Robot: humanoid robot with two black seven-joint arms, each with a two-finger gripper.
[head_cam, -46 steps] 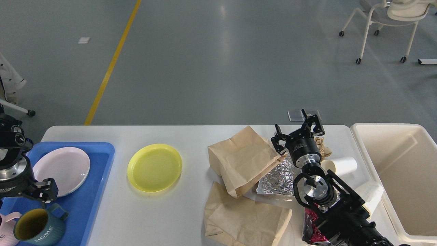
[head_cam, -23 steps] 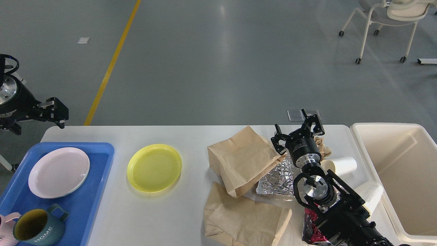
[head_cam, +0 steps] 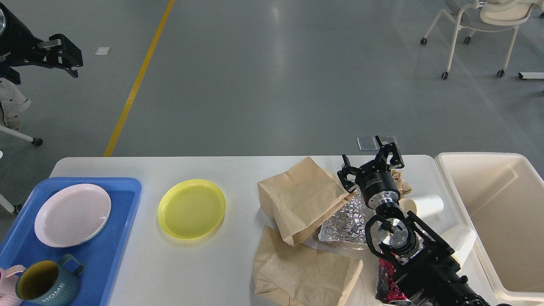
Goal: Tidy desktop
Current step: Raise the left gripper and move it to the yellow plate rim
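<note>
Nearest me, my right arm runs up from the bottom edge and covers part of a shiny red wrapper (head_cam: 384, 280); I can't tell what that is. Beside it lie two crumpled brown paper bags (head_cam: 304, 199), a sheet of silver foil (head_cam: 344, 223) and two white paper cups (head_cam: 427, 205), all on the large white rectangular desktop (head_cam: 238, 272). My right gripper (head_cam: 370, 163) hangs spread and empty above the litter and stays still; I judge the next step is moving my left gripper back toward the table. The round yellow plastic plate (head_cam: 191, 208) sits outside the blue plastic tray (head_cam: 110, 250). My left gripper (head_cam: 63, 55) is raised far off, open and empty.
</note>
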